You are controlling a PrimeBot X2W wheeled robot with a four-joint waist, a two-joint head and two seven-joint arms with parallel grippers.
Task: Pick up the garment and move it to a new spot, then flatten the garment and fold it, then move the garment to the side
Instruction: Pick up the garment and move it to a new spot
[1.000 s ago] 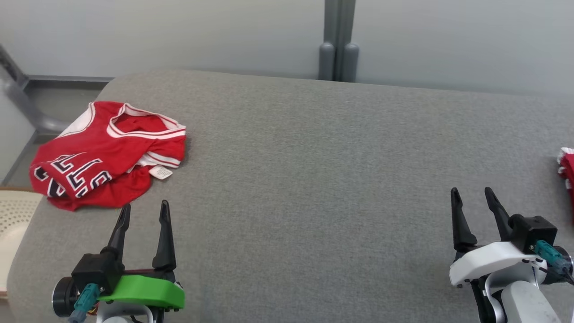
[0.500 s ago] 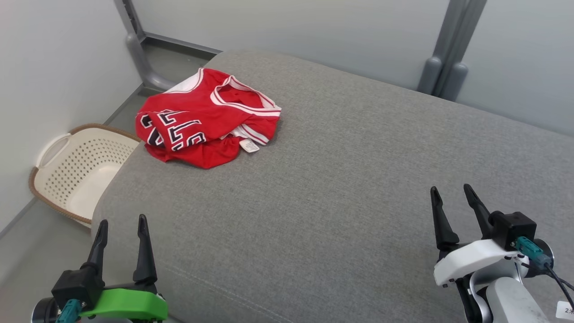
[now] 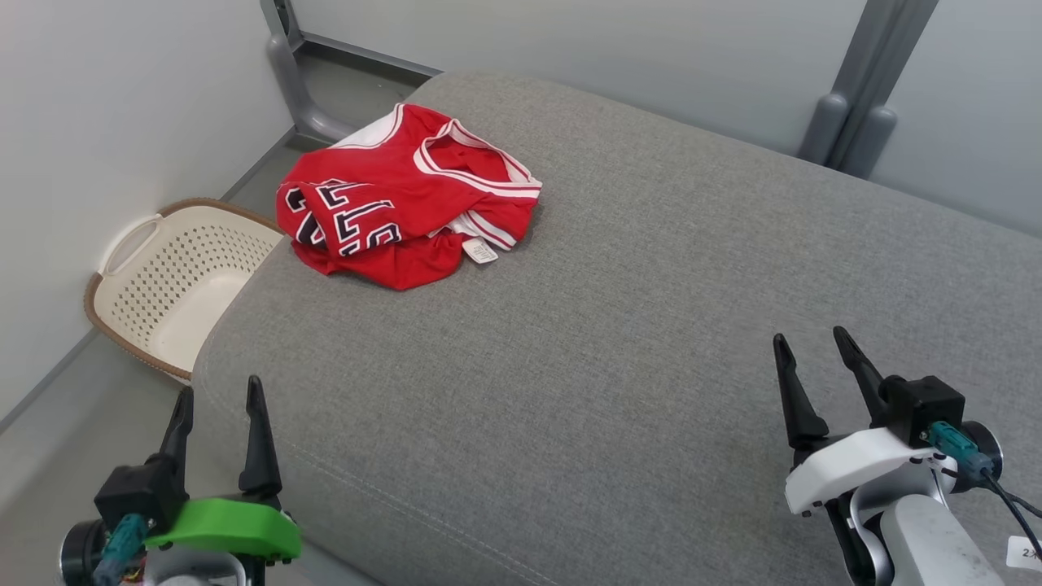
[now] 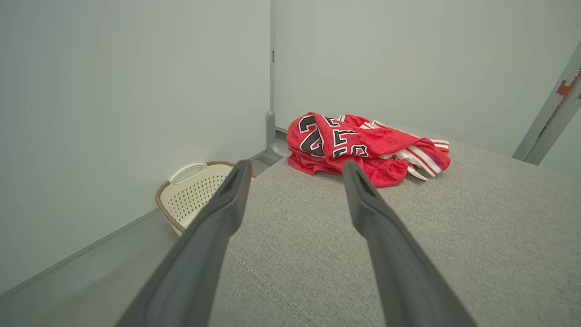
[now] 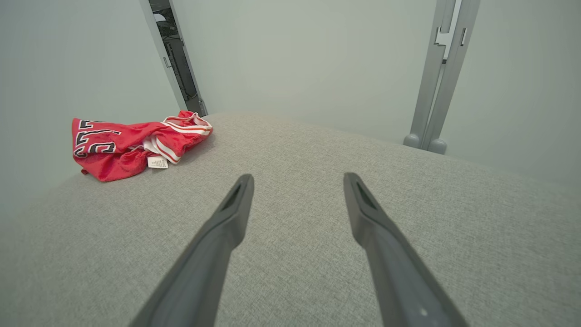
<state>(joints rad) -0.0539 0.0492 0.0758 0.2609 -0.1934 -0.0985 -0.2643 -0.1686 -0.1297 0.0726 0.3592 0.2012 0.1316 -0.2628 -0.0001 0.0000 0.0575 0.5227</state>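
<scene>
Step 1 of 3 — pick-up unstarted. At 11 o'clock on grey fabric cushion [image 3: 619,325]: crumpled red mesh jersey [image 3: 407,203]. Left gripper [image 3: 220,387], right gripper [image 3: 809,334]: both spread, empty. Next: reach toward 11, pinch a fold.

Right gripper [image 5: 298,177]: fingers spread wide, nothing between them, over grey cushion [image 5: 295,136]. Red jersey [image 5: 122,147] crumpled far left, white label [image 5: 157,162] showing, well apart from gripper. Grey post [image 5: 438,77] far right.
</scene>
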